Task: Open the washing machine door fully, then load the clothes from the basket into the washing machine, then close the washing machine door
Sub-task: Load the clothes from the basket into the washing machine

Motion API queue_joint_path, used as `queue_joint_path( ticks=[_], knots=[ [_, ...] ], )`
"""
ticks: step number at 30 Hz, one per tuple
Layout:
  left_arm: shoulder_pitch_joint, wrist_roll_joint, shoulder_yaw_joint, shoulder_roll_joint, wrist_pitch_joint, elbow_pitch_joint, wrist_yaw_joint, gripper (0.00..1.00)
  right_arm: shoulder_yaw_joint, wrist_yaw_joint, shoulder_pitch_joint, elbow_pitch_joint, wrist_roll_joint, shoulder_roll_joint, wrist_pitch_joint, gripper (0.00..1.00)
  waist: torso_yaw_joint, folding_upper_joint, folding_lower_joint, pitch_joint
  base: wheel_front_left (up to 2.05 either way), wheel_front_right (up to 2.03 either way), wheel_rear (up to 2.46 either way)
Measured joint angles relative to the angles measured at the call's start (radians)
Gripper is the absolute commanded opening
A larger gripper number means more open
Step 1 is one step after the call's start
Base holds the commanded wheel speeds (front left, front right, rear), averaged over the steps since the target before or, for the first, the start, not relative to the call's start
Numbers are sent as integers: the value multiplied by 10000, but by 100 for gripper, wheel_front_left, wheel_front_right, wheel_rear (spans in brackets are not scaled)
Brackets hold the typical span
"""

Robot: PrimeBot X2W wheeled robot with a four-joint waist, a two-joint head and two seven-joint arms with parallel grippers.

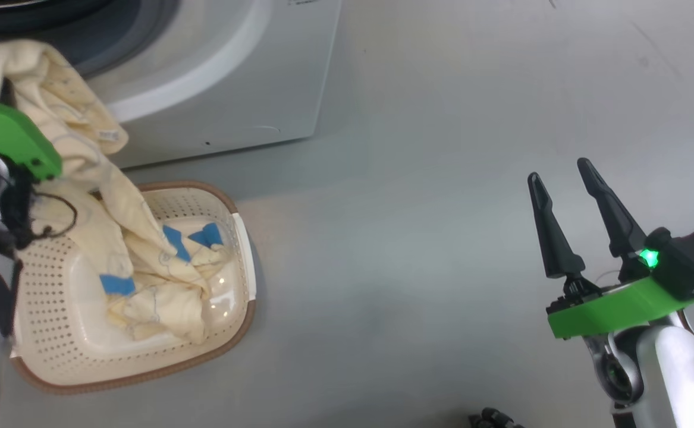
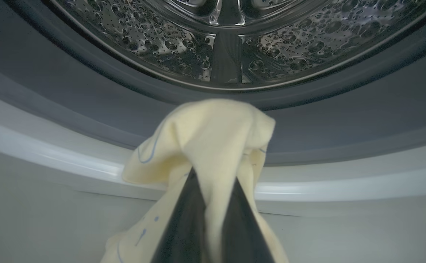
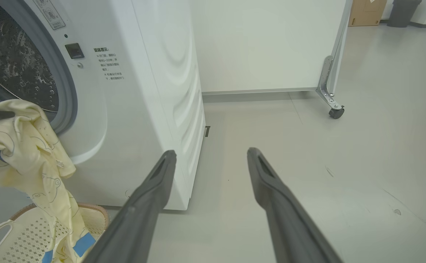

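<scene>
Peering along the left wrist view first, I see the left tool (image 2: 214, 176) pinched narrow on a bunched fold of the soft pale cream-yellow clothes with blue patches (image 2: 216, 135). The cloth bulges up between and over its two dark fingers. It hangs just in front of the big white front-loading washing machine (image 2: 34, 204), at the lower edge of the opening. The grey rubber gasket (image 2: 88, 95) and the perforated steel drum (image 2: 183, 47) lie open to view beyond.

From the head view, the fabric drapes from that tool down into the small rectangular cream plastic basket with the brown rim (image 1: 43, 321), which sits on the grey floor (image 1: 418, 249) close before the machine's front. Part of the clothes lies heaped in the basket's bottom; whether that is one garment or several I cannot tell. The right tool (image 1: 559, 171) hovers well off to the side over the floor, fingers spread wide, holding nothing.

The right wrist view agrees: open fingers, the machine's corner just beside them, and the cloth hanging before the opening with its tail in the basket.

My worry is that tail. If the arm pushes in without rising enough, the trailing end could drag over the gasket lip and end up outside the drum, to be trapped by the door later. It could also snag the light basket and tip it. The grip holds only a fold, so the hanging weight might pull it loose.
</scene>
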State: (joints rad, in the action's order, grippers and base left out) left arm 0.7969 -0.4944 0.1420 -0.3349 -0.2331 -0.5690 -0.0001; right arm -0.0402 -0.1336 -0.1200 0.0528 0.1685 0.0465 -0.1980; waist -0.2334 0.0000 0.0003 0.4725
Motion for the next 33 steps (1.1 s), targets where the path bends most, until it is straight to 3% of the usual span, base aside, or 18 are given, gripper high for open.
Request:
queue_joint_path(
  ticks=[11,19,26,33],
  knots=[
    [2439,188,-31,-1252,-1804,-94,2,0,-380,0,-729,-529,236,-8,-443,100,-937,0,-2,1448,0,0,0],
    [3704,729,111,-2230,-2098,146,-100,0,-731,0,-1174,-604,537,-12,-537,100,-1320,0,-2,2249,0,0,0],
    [4614,1400,374,-2823,-1154,351,-353,0,-1057,0,-1433,-594,805,-13,-543,100,-1540,0,-2,2726,0,0,0],
    [6212,1971,272,-3168,1363,451,-433,0,-1275,0,-1668,-591,1124,-23,-543,100,-1863,0,-3,3253,0,0,0]
  ],
)
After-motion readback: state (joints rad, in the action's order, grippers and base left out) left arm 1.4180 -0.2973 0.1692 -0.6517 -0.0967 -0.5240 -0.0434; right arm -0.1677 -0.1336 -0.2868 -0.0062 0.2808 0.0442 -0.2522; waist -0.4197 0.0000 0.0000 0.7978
